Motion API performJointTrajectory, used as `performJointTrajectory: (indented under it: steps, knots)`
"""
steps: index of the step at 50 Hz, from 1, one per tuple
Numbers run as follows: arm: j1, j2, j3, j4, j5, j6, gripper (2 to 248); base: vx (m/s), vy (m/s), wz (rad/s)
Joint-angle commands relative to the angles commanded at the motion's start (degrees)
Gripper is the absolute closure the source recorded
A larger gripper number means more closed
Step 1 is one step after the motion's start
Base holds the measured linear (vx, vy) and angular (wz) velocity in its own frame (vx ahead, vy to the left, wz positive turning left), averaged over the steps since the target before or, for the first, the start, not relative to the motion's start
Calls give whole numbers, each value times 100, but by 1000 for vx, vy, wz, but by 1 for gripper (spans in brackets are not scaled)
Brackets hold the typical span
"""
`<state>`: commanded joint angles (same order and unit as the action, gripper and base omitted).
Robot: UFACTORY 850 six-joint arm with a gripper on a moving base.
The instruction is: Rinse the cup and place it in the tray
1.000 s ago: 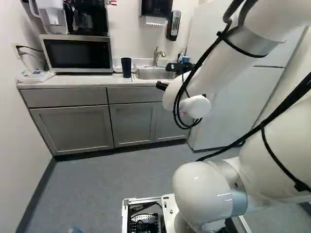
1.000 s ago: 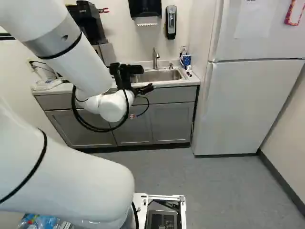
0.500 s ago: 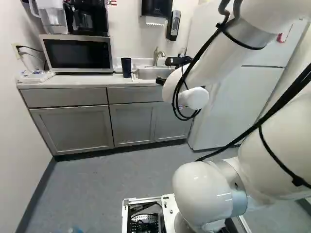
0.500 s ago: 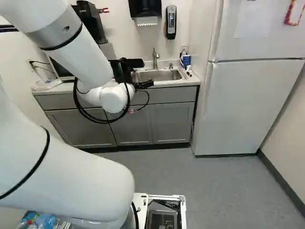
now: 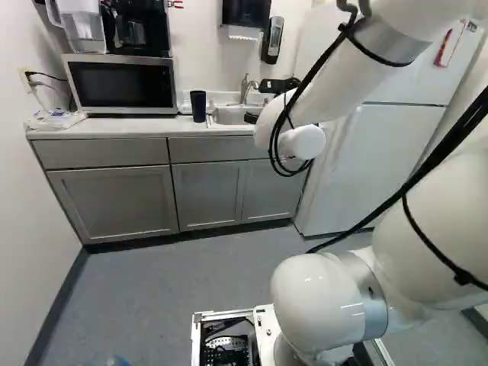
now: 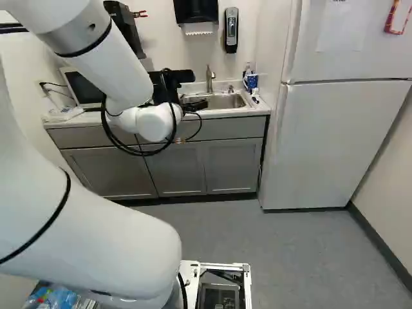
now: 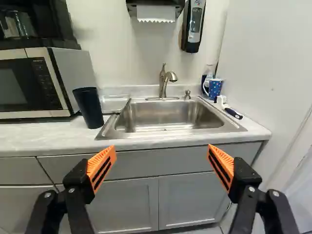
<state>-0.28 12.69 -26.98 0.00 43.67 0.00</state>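
The claw (image 7: 161, 150) was held wide, its orange pads (image 7: 96, 162) set well apart, and nothing was gripped between them. It was aimed at the counter (image 7: 44, 136), with the front of the sink (image 7: 165, 117) faced squarely and the whole width of the basin left in view beyond the pads. The white arm (image 6: 96, 61) was stretched forward to the sink area.

The dark cup (image 7: 89, 107) was set upright on the counter, left of the sink and near the right side of the microwave (image 7: 80, 73). Just beyond it, at the far left corner of the sink, a shallow clear dish (image 7: 114, 103) was placed; this was taken to be the tray. The tap (image 7: 163, 85) was mounted at the far edge of the sink, and no stream of water was seen from it. At the far right, a dotted mug (image 7: 215, 88) and a brush (image 7: 233, 113) were kept beside the basin.

The task was judged to be at its outset. The cup was neither lifted nor held under the tap, nor was it set in the tray. Whether it had been rinsed could not be told. By that reading, nearly everything was left to be done: the cup to be grasped, the water to be run, the cup to be rinsed and then set down in the tray. For the grasp, the claw needed to be brought left and lowered around the cup, with care taken that it not be knocked against the microwave.
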Motion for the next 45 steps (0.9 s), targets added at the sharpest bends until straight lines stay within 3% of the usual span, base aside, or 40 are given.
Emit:
performJointTrajectory:
  steps: [45]
  knots:
    - [23, -210, -756, 0, -539, 0, 3, 0, 0, 0]
